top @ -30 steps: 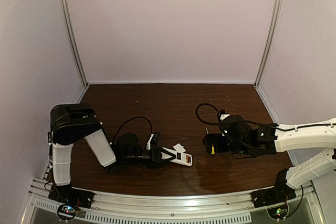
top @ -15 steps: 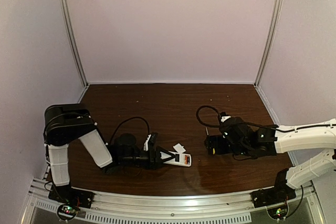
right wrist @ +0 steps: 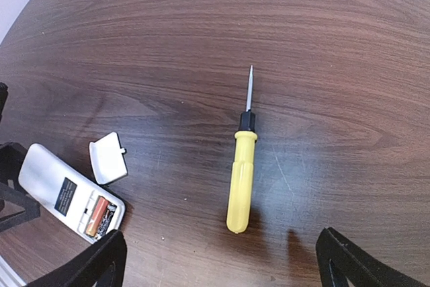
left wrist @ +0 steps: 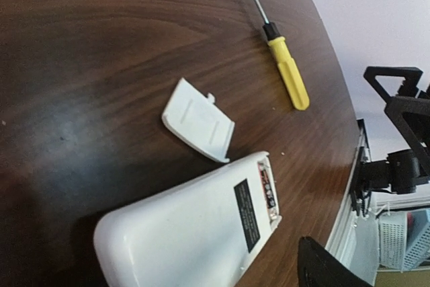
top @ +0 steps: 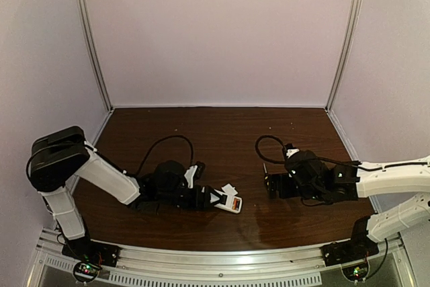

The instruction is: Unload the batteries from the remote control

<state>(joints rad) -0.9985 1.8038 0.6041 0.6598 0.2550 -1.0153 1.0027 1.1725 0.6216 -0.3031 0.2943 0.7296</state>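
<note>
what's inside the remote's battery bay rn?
Bay of the remote control is open, cover off beside it. Two orange and black batteries show inside, side by side.

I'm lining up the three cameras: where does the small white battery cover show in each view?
Top external: battery cover at table centre, just beyond the remote control.
Left wrist: mid-picture, above the remote control.
Right wrist: lower left, beside the remote control.
Shared landmark: the remote control.
</note>
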